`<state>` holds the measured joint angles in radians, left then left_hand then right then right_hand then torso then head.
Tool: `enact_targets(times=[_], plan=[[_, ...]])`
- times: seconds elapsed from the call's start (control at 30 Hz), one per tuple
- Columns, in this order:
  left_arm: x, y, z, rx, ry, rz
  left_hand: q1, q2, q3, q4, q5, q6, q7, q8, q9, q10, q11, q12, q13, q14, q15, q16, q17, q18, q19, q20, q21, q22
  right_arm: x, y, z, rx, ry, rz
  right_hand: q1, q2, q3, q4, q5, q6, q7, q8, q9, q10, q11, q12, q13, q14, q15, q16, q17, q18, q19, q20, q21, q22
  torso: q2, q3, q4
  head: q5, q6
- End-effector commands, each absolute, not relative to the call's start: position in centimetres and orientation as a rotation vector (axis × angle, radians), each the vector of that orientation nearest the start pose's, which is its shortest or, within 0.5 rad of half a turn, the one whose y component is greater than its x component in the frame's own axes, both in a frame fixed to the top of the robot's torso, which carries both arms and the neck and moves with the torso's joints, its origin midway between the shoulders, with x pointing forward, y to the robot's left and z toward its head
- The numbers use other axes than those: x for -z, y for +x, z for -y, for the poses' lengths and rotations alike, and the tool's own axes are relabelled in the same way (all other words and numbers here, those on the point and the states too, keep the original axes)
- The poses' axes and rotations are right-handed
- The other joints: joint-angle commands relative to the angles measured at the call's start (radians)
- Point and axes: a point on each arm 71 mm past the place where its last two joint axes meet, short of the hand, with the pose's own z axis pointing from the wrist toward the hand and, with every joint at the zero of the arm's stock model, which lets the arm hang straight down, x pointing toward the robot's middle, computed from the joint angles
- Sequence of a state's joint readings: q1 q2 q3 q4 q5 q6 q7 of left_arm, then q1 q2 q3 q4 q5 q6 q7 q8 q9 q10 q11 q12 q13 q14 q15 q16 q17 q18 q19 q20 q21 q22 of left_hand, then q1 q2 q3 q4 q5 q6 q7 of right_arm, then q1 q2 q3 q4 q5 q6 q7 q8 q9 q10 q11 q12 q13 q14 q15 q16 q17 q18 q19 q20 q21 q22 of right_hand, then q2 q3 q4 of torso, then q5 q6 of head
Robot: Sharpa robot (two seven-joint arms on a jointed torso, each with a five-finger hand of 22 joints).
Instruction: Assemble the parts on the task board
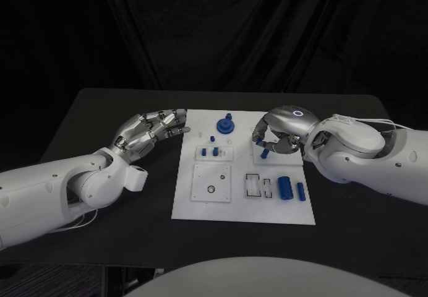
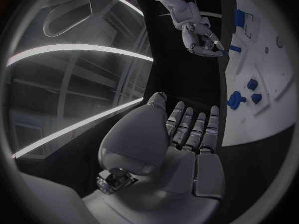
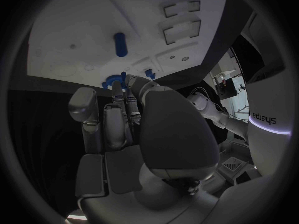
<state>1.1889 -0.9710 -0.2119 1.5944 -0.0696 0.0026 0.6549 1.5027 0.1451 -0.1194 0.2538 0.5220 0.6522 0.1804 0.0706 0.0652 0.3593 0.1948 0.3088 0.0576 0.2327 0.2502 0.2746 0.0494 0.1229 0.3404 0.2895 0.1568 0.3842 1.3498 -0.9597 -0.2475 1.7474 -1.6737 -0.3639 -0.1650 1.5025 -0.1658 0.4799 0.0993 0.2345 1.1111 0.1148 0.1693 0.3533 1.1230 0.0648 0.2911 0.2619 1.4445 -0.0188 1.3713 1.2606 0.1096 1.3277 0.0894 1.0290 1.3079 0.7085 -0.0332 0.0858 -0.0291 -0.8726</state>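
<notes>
Black table (image 1: 107, 111), white task board (image 1: 240, 207), blue parts (image 1: 286, 187)

I'm looking at a robotics lab or test cell: a black table (image 1: 98, 111) set against black curtain backdrop (image 1: 214, 43), with a white task board (image 1: 240, 207) laid out like a bench test fixture. Through the left wrist view I'm seeing long ceiling light strips (image 2: 74, 50) and bare structural framing overhead, which says big indoor work hall, not a home.
</notes>
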Motion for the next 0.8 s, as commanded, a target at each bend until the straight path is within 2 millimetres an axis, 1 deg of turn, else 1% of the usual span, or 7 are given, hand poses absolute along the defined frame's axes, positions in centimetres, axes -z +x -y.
enact_targets(times=[0.03,0.3,0.4,0.47,0.57,0.73,0.8], plan=[[21.8,43.5,-23.6,1.865,-0.934,-1.480,0.008,0.002,0.005,0.001,0.003,0.007,0.021,0.006,0.002,0.000,0.006,0.007,0.001,0.008,-0.001,0.003,0.001,-0.014,0.005,0.002,0.003,0.000,16.9,42.9,18.3,-0.575,-0.441,-1.588,-0.001,0.005,-0.005,-0.003,-0.007,-0.001,0.001,-0.001,0.001,0.018,-0.013,0.004,0.002,0.005,0.001,0.005,0.001,-0.002,0.007,0.000,0.003,0.122,0.000,0.0000,0.0004,0.004,0.000],[21.9,43.5,-23.3,1.869,-0.934,-1.485,0.009,0.003,0.007,0.000,0.004,0.008,0.023,0.007,0.002,0.001,0.008,0.008,0.001,0.007,-0.002,0.004,0.001,-0.014,0.007,0.002,0.003,0.000,16.9,41.5,15.5,-0.658,-0.481,-1.582,-0.001,0.006,-0.006,-0.003,-0.011,-0.002,0.000,-0.002,0.002,0.019,-0.013,0.003,0.002,0.008,0.000,0.008,0.004,-0.003,0.010,-0.001,0.008,0.123,0.000,-0.0007,0.0017,0.017,0.000],[21.9,43.5,-23.2,1.869,-0.934,-1.485,0.009,0.003,0.007,0.000,0.004,0.008,0.023,0.007,0.002,0.001,0.008,0.008,0.001,0.007,-0.002,0.004,0.001,-0.014,0.007,0.002,0.003,0.000,17.1,41.2,14.7,-0.677,-0.492,-1.585,-0.001,0.006,-0.006,-0.003,-0.011,-0.002,0.000,-0.002,0.002,0.019,-0.013,0.003,0.002,0.008,0.000,0.008,0.004,-0.003,0.010,-0.001,0.008,0.123,0.000,-0.0014,0.0032,0.025,0.000],[21.9,43.5,-23.2,1.870,-0.934,-1.486,0.009,0.003,0.007,0.000,0.004,0.008,0.023,0.007,0.002,0.001,0.008,0.008,0.001,0.007,-0.002,0.004,0.001,-0.014,0.007,0.002,0.003,0.000,17.4,41.1,14.3,-0.688,-0.498,-1.590,-0.001,0.006,-0.006,-0.003,-0.012,-0.002,0.000,-0.002,0.002,0.019,-0.013,0.003,0.002,0.009,0.000,0.008,0.004,-0.003,0.010,-0.001,0.008,0.123,-0.001,-0.0010,0.0021,0.032,0.000],[21.9,43.4,-23.1,1.870,-0.934,-1.488,0.009,0.003,0.007,0.000,0.004,0.008,0.023,0.007,0.002,0.001,0.008,0.008,0.001,0.007,-0.002,0.004,0.001,-0.014,0.007,0.002,0.003,0.000,17.9,40.9,13.7,-0.700,-0.505,-1.601,0.000,0.006,-0.006,-0.003,-0.012,-0.002,0.000,-0.002,0.002,0.019,-0.013,0.003,0.002,0.009,0.000,0.008,0.004,-0.003,0.010,-0.001,0.008,0.123,-0.001,-0.0021,0.0023,0.040,0.000],[21.9,43.4,-22.9,1.873,-0.934,-1.490,0.011,0.004,0.008,0.000,0.005,0.011,0.025,0.007,0.002,0.003,0.009,0.010,0.001,0.007,-0.003,0.004,0.001,-0.014,0.007,0.002,0.004,0.001,18.8,40.7,13.0,-0.713,-0.516,-1.620,0.000,0.007,-0.006,-0.003,-0.012,-0.002,0.000,-0.002,0.002,0.019,-0.013,0.003,0.002,0.010,0.000,0.009,0.006,-0.003,0.011,-0.001,0.009,0.123,0.000,-0.0015,0.0016,0.050,0.000],[21.9,43.4,-22.9,1.874,-0.933,-1.491,0.011,0.004,0.009,0.000,0.006,0.013,0.025,0.008,0.002,0.003,0.009,0.011,0.001,0.007,-0.003,0.005,0.001,-0.014,0.007,0.002,0.003,0.000,19.1,40.6,12.7,-0.714,-0.526,-1.625,0.001,0.007,-0.006,-0.004,-0.013,-0.003,0.000,-0.003,0.002,0.019,-0.013,0.002,0.002,0.009,0.000,0.008,0.003,-0.002,0.010,-0.001,0.006,0.123,0.000,-0.0014,0.0017,0.057,0.000]])
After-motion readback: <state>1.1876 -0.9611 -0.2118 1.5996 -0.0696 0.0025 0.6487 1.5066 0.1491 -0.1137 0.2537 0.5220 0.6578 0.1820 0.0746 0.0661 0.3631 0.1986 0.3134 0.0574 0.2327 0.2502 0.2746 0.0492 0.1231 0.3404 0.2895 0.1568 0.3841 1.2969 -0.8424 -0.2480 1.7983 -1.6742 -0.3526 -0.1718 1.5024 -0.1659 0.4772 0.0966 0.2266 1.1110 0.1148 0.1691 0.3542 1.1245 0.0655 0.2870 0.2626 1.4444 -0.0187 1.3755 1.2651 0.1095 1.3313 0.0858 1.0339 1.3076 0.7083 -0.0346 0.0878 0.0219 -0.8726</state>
